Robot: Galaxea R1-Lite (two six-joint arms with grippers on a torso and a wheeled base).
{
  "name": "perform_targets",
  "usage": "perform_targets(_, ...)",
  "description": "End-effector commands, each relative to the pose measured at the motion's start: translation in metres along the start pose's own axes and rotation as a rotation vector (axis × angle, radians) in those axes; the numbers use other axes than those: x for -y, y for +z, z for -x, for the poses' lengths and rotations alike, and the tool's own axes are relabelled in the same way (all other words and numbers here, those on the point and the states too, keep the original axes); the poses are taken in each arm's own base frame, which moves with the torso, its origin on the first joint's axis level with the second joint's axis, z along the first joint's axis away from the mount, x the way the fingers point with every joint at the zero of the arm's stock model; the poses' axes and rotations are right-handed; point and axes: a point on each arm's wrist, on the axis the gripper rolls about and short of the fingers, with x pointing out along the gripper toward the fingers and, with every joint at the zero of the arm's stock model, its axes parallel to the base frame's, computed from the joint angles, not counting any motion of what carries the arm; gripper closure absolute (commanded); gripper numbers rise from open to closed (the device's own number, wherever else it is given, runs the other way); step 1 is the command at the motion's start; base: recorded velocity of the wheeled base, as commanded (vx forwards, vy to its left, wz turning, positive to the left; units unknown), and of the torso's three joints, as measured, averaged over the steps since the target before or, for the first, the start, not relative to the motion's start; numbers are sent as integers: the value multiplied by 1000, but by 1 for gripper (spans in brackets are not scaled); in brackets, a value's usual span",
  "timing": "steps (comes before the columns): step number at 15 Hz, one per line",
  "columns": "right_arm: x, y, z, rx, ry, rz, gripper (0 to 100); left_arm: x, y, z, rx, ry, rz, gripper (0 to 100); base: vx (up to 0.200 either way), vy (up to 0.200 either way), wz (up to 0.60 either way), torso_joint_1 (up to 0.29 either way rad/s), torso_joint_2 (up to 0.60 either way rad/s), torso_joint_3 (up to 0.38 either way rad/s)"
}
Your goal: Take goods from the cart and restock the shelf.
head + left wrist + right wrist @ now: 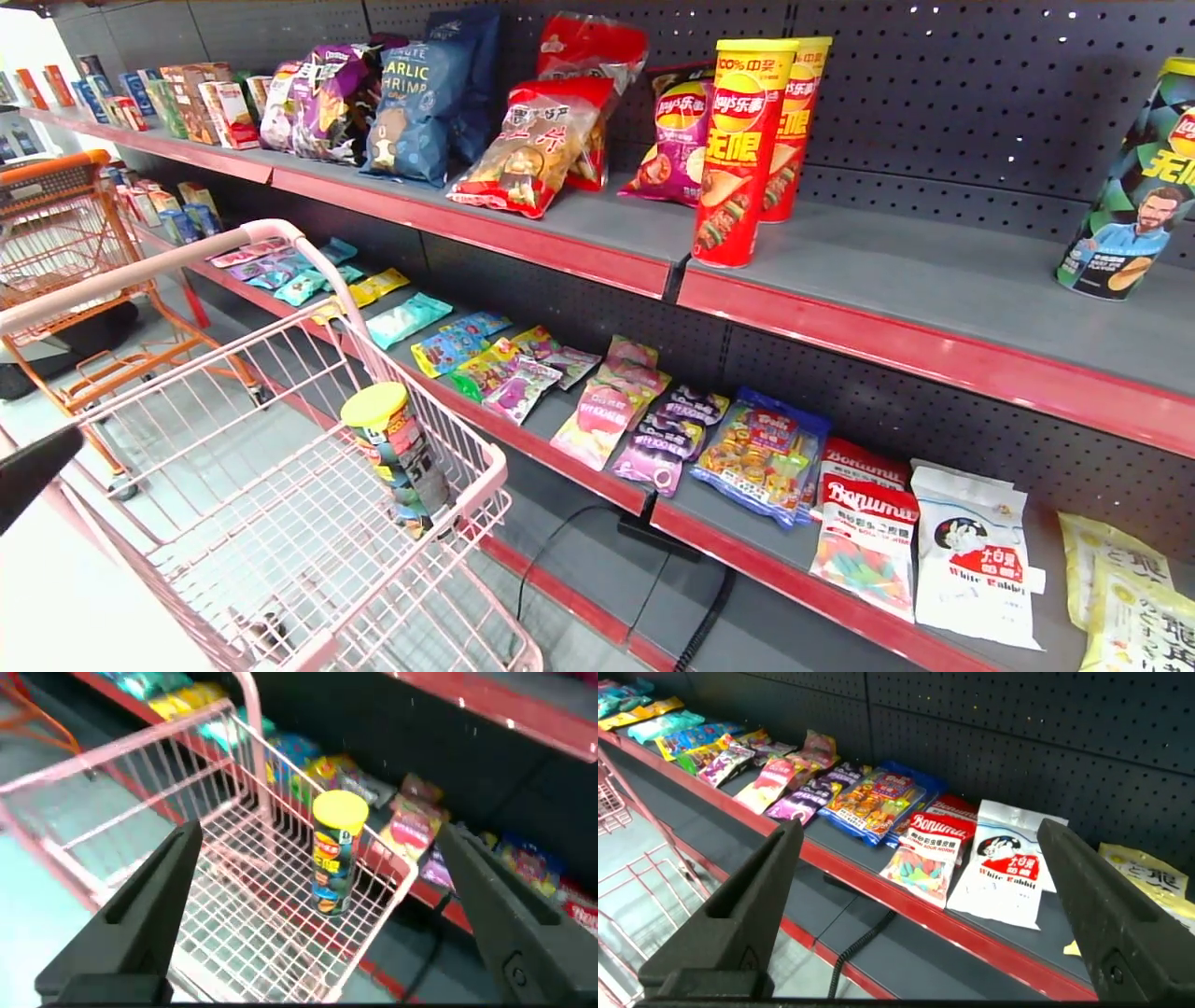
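A chip can (400, 455) with a yellow lid stands upright in the pink wire cart (280, 560), against its corner nearest the shelves. The left wrist view looks down on the same can (334, 854) between my fingers. My left gripper (318, 840) hangs open above the cart (140, 775), well clear of the can. In front of the lower shelf (878, 873), my right gripper (920, 831) is open and holds nothing. On the upper shelf (934, 280) stand two red chip cans (747, 149) and a dark green can (1134, 187).
Snack bags (532, 140) and boxes (201, 103) line the upper shelf. Candy packets (644, 420) and white bags (976, 555) lie flat on the lower shelf. An orange cart (65, 243) stands behind the pink one. A black cable (700, 616) hangs below the lower shelf.
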Motion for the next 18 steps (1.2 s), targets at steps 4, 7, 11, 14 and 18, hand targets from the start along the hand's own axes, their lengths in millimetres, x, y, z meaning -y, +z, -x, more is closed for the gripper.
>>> perform_targets(4, 0, 0, 0, 0, 1, 3, 0, -53, -47, -118, -321, -97, -140, 0, 0, 0, 0, 0, 0, 0)
perform_targets(7, 0, 0, 0, 0, 1, 3, 0, -56, -79, -131, -365, -196, -162, 0, 0, 0, 0, 0, 0, 0)
perform_targets(11, 0, 0, 0, 0, 1, 6, 0, -60, -99, -170, -372, -234, -164, 0, 0, 0, 0, 0, 0, 0)
perform_targets(14, 0, 0, 0, 0, 1, 6, 0, -56, -120, -202, -317, -294, -199, 0, 0, 0, 0, 0, 0, 0)
perform_targets(18, 0, 0, 0, 0, 1, 7, 0, -27, -138, -221, -281, -418, -198, 0, 0, 0, 0, 0, 0, 0)
